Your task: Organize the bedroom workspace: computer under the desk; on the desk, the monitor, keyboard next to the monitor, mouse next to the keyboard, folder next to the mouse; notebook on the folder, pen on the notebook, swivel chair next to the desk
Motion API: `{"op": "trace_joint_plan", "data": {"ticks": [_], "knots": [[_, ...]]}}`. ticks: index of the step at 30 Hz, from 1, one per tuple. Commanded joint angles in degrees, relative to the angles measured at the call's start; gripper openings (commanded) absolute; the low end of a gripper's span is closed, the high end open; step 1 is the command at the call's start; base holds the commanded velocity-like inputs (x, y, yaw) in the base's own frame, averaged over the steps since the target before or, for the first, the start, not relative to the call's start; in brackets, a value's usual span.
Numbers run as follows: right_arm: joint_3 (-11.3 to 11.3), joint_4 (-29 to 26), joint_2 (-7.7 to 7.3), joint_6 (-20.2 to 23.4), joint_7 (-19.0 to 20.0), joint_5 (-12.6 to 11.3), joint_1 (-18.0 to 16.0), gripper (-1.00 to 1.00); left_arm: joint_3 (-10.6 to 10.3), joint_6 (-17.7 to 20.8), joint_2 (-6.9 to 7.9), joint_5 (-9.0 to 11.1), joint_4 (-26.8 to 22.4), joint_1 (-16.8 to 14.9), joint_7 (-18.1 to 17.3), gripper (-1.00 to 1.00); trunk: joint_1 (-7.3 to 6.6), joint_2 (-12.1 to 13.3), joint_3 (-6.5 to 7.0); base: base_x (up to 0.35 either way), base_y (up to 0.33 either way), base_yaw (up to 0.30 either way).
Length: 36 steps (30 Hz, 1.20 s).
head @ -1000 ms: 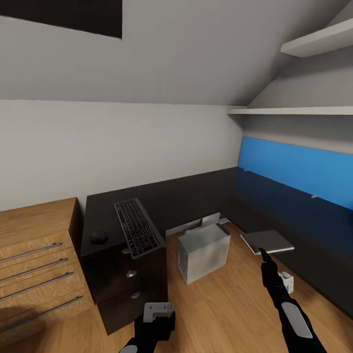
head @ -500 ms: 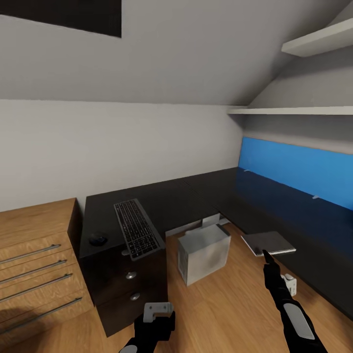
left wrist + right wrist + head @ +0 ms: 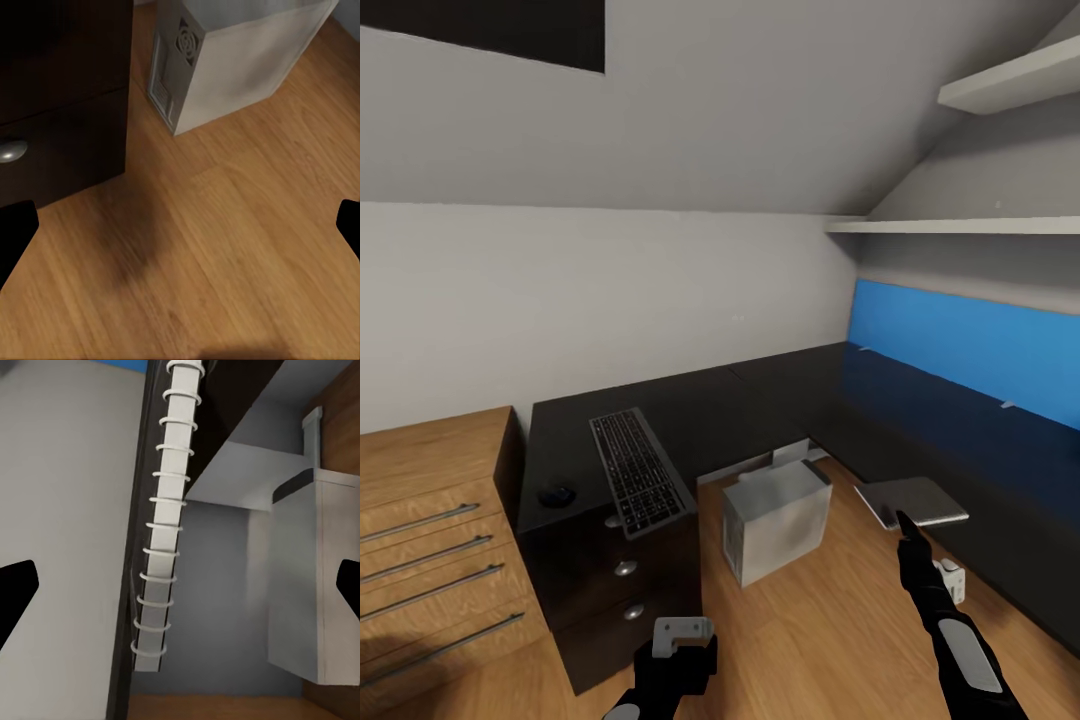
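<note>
The attic bedroom's black bench (image 3: 760,400) carried the keyboard (image 3: 640,470) and, beside it, the mouse (image 3: 557,495). The right claw (image 3: 903,519) was spread, empty, above the notebook (image 3: 915,498) at the bench's edge. The left claw (image 3: 682,633) was spread, empty.

The desk (image 3: 760,400) is black with a bright blue back panel (image 3: 970,345), the keyboard (image 3: 638,468) dark grey, the mouse (image 3: 557,495) black, the computer (image 3: 775,518) grey-white, the notebook (image 3: 915,500) grey, the floor (image 3: 830,620) light wood planks.
</note>
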Motion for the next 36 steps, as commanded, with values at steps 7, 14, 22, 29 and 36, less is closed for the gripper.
{"op": "trace_joint_plan", "data": {"ticks": [7,14,22,29,36], "knots": [[-0.2,0.0,0.02,0.6,0.2,-0.6,0.0,1.0,-0.1,0.1,0.02,0.5,-0.1,-0.1,0.4,1.0,0.0,0.0,-0.06,0.035,0.0,0.0],[-0.2,0.0,0.02,0.6,0.2,-0.6,-0.1,1.0,-0.2,0.1,-0.05,0.5,-0.1,-0.1,0.5,1.0,-1.09,2.0,0.84,0.005,0.0,0.0],[-0.2,0.0,0.02,0.6,0.2,-0.6,-0.1,1.0,-0.2,0.1,-0.04,0.6,-0.1,-0.1,0.4,1.0,-1.09,2.0,0.84,0.001,0.0,0.0],[-0.2,0.0,0.02,0.6,0.2,-0.6,-0.1,1.0,-0.2,0.1,0.01,0.5,-0.1,-0.1,0.4,1.0,-1.09,2.0,0.84,0.01,0.0,0.0],[-0.2,0.0,0.01,0.6,0.2,-0.5,0.0,1.0,-0.2,0.1,0.02,0.5,-0.1,-0.1,0.4,1.0,-1.09,2.0,0.84,0.135,0.0,0.0]]}}
